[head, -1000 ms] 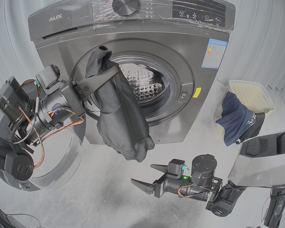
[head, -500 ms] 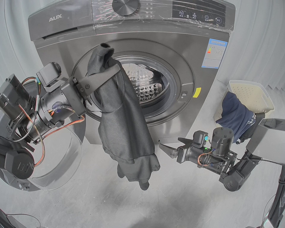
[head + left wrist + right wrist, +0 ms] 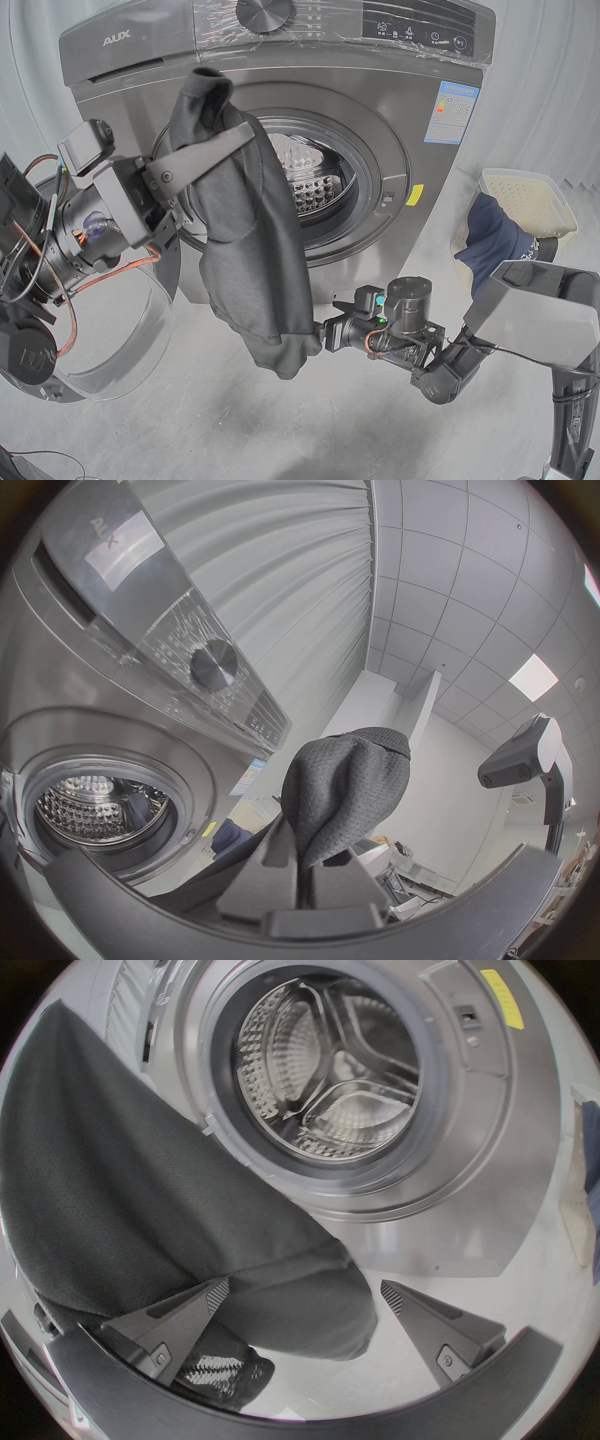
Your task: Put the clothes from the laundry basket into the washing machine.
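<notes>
A dark grey garment hangs in front of the washing machine's open drum, with my left gripper shut on its upper part. In the left wrist view the cloth bulges up out of that shut gripper. My right gripper is low at the garment's bottom end. In the right wrist view this gripper is open, and the garment's lower fold lies between its fingers. The drum looks bare inside.
The machine's glass door stands swung open at the lower left. A cream laundry basket sits on the floor to the right of the machine, with a navy garment draped over its rim. Bare grey floor lies in front.
My right arm has swung left from near the basket, bringing its open fingers to the garment's bottom end. My left gripper has lifted the garment a little higher.
</notes>
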`<state>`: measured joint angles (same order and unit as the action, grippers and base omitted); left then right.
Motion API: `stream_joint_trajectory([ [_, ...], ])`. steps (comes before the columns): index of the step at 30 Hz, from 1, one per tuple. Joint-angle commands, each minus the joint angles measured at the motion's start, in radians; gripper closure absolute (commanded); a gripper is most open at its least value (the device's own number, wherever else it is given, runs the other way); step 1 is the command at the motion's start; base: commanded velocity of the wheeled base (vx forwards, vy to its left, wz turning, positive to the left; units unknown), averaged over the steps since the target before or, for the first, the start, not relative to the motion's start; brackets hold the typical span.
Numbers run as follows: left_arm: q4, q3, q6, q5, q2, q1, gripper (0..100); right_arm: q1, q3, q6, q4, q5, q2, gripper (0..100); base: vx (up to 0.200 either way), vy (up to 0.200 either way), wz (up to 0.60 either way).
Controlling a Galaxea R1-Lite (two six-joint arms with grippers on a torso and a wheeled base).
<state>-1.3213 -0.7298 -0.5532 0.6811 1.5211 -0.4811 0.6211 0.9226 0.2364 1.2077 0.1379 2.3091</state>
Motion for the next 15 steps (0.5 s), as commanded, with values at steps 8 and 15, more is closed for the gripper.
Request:
stream_joint_trajectory([
  [8,0.053,-0.017,-0.017,0.069,-0.016,0.167,100,0.164,-0.042,0.012,0.043,0.009,-0.008,0,0.0,0.0,0.0],
  [15,0.06,-0.065,-0.045,0.101,-0.018,0.18,100,0.22,-0.082,0.012,0.055,-0.003,-0.013,0,0.0,0.0,0.0],
])
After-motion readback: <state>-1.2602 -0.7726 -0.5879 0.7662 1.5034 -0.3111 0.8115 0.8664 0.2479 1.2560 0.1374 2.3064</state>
